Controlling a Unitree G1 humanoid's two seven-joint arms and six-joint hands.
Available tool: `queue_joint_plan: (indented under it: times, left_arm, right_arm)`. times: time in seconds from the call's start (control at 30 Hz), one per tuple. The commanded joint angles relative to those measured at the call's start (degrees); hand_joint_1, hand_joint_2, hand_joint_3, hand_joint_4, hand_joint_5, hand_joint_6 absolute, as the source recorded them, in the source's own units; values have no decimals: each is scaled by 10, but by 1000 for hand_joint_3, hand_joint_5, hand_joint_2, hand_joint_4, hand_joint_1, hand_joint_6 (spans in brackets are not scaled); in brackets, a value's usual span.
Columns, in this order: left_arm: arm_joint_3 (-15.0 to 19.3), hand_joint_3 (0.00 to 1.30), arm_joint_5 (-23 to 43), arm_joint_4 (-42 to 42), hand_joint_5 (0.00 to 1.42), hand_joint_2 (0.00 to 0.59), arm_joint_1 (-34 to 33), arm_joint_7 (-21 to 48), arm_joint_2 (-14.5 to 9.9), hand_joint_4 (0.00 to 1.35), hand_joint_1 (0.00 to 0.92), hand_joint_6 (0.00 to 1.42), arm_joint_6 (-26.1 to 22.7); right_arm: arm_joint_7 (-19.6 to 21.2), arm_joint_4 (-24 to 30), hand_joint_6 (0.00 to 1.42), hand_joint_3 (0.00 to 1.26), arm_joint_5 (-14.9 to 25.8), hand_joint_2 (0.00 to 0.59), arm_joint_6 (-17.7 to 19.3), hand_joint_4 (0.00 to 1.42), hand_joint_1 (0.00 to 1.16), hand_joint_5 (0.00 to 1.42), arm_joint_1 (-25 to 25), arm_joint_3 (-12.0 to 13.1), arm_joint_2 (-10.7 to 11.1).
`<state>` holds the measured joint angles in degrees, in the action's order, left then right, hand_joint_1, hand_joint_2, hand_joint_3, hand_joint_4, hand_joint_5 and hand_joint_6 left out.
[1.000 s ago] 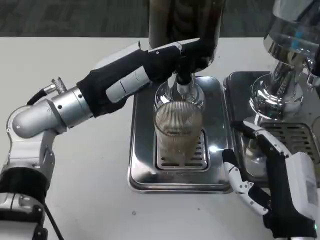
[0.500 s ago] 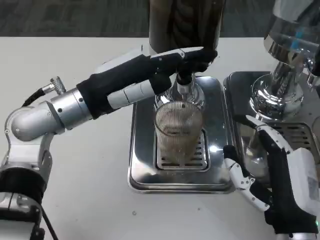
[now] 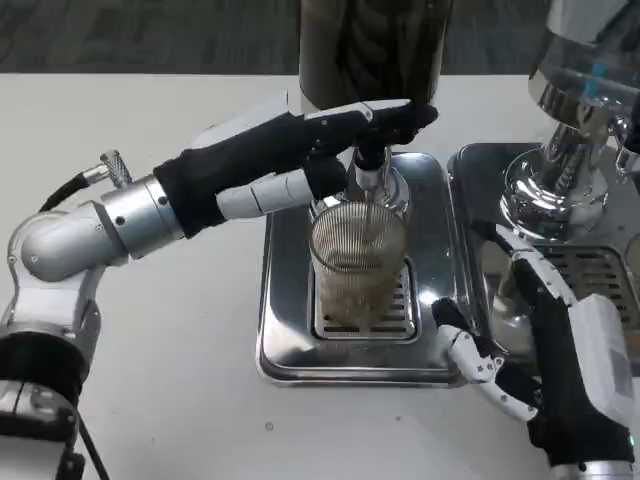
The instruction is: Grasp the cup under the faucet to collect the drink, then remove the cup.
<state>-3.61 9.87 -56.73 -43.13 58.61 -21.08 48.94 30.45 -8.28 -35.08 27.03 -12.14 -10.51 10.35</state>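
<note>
Holding my left hand (image 3: 310,150) up at the faucet (image 3: 368,172), its fingers reach across the tap lever at the foot of the dark dispenser (image 3: 370,45); I judge this keeps the drink flowing. How firmly they close on it I cannot tell. The ribbed glass cup (image 3: 357,262) stands upright on the drip tray (image 3: 285,330), directly under the spout, with next to no drink inside yet. My right hand (image 3: 540,370) waits beside the tray, fingers spread, holding nothing, ready for the cup.
</note>
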Motion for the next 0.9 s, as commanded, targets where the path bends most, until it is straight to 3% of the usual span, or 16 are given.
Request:
queue_joint_plan:
  times: [0.03,0.3,0.9]
  left_arm:
    - [-22,147,-43,-16,105,68,13,8,-9,69,0,5,-5]
    - [-33,147,-56,-14,105,70,13,-3,-13,69,0,6,15]
    - [-47,147,-66,-13,91,66,14,-21,-20,69,0,7,30]
  right_arm:
    - [-31,7,183,167,30,268,9,132,468,146,10,5,7]
    - [-77,9,178,137,73,242,4,97,559,112,17,11,4]
    - [-211,-1,114,8,184,197,2,0,644,6,54,20,-4]
